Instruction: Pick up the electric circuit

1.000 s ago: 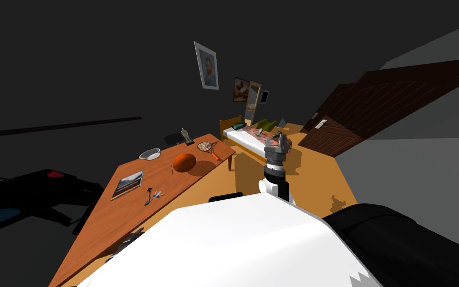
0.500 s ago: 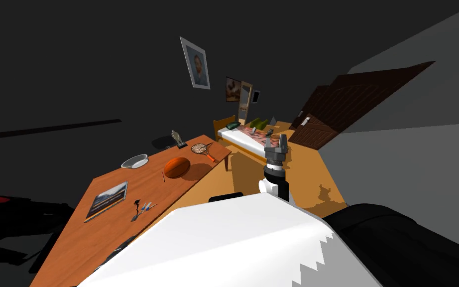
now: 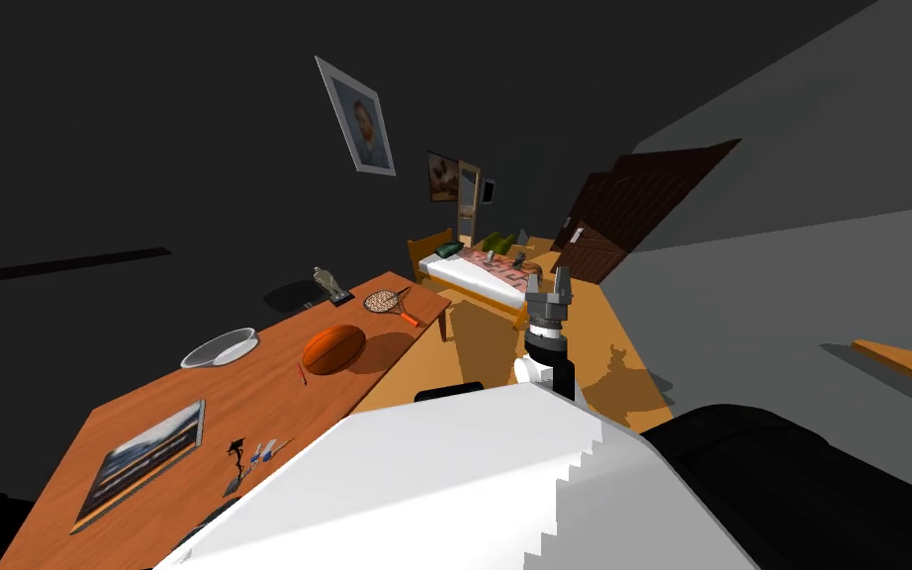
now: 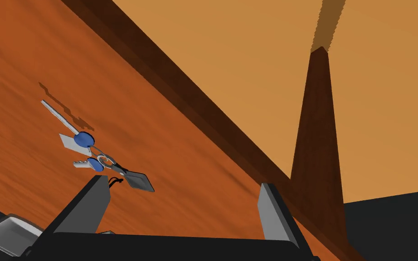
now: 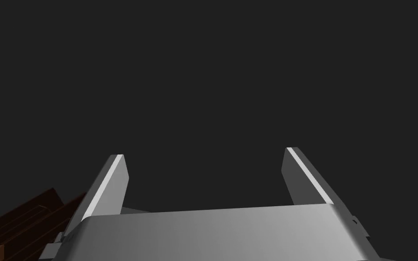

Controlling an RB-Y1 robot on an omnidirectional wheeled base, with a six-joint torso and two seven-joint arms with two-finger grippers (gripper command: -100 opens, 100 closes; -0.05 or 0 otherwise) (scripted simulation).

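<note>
1. Head view: The electric circuit (image 3: 235, 465), a thin dark twist of wire on a small grey base, stands near the front edge of a long wooden table (image 3: 246, 396). It is at about eight o'clock from the right gripper (image 3: 550, 287) and well apart from it. A bunch of keys (image 3: 266, 452) lies just beside the circuit at two o'clock, and a flat framed picture (image 3: 142, 460) lies at its nine o'clock. Farther up the table are an orange ball (image 3: 333, 348), a pale bowl (image 3: 219, 346), a racket (image 3: 390, 302) and a statuette (image 3: 328, 284). The right gripper is held out over the orange floor (image 3: 642, 396), blades parted and empty.

2. Left wrist view: The left gripper (image 4: 183, 204), released and empty, hovers low over the table's streaked grain. The blue-headed keys, on a ring with a dark fob, lie ahead at the gripper's eleven o'clock. A dark wire, probably the circuit's, peeks out by the fob, beside the left finger. This arm is plainly the nearer, and the next move likely calls for a swing toward that side. The circuit's long axis cannot be told.

3. Right wrist view: The right gripper's thin flat blades stand wide, with nothing between them.
</note>
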